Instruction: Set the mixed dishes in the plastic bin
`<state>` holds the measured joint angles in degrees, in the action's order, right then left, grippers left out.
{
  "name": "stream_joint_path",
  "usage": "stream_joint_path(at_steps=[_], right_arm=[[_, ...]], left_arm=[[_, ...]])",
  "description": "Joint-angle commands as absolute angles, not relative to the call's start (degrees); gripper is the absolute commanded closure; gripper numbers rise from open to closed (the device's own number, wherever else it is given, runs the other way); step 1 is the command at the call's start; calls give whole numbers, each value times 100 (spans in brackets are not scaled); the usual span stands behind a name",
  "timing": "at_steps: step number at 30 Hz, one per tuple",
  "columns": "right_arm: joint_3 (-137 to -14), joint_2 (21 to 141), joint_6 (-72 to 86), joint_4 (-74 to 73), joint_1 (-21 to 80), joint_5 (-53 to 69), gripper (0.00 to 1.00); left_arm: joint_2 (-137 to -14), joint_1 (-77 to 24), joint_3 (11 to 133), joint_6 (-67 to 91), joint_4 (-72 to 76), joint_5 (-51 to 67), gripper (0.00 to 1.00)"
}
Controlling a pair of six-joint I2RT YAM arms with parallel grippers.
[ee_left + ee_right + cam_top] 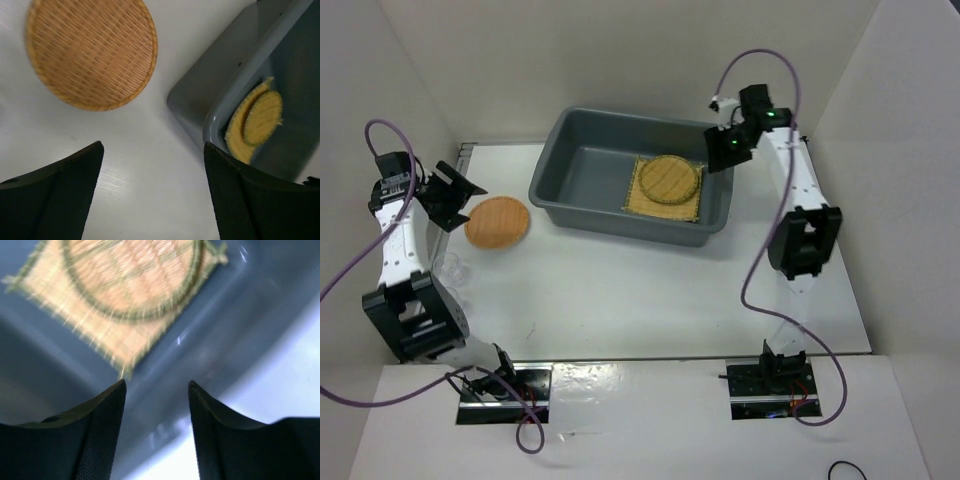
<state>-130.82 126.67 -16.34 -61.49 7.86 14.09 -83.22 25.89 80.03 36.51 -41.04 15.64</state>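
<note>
The plastic bin (pixel 585 170), upper centre of the top view, holds the square mat (pixel 642 207) with the round woven plate (pixel 670 178) stacked flat on it. The right gripper (pixel 156 385) hangs over the bin's right rim, parted and empty. The left gripper (pixel 152 145), wide and empty, faces the orange-brown plate (pixel 497 221) on the table, probably the next pick.

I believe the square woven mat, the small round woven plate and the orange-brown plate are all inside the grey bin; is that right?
Not quite. The top external view shows the orange-brown plate lying on the table left of the grey bin, not inside it. The square woven mat and the small round woven plate on it are inside.
</note>
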Motion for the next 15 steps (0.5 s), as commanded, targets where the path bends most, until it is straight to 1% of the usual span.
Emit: stream_joint_path(at_steps=[1,2,3,4,5,6,7,9,11,15], right_arm=[[-12072,11104,-1750,-5543,335,2364,39],[-10945,10700,-1566,-5111,143,2277,36],[-10325,9835,-1564,-4680,54,2146,29],[-9744,9426,-1564,-4267,-17,1979,19],[-8729,9083,-1991,-3671,-78,1673,16],[-8353,8609,-2204,-3517,-79,1470,16],[-7958,8605,-2276,-3455,-79,1207,16],[-7823,8805,-2068,-3708,-228,276,16],[-7446,8868,-1995,-3709,-298,-253,17],[-6699,8640,-1811,-3086,-360,-1087,17]], left_arm=[[-9119,2961,7760,3850,-2725,3664,11],[-9332,2962,7935,3780,-2725,3665,5],[-9543,2962,8398,3666,-2812,3665,0],[-9971,2962,8689,3413,-2969,3456,0],[-10184,2962,8945,3323,-3153,3454,0],[-10369,3014,9165,3261,-3225,3454,0],[-10710,3015,9524,3209,-3313,3454,0],[-11098,3076,9764,3138,-3541,3314,0],[-11293,3137,9817,3007,-3656,3261,0],[-11478,3190,9309,2840,-3533,3174,0]])
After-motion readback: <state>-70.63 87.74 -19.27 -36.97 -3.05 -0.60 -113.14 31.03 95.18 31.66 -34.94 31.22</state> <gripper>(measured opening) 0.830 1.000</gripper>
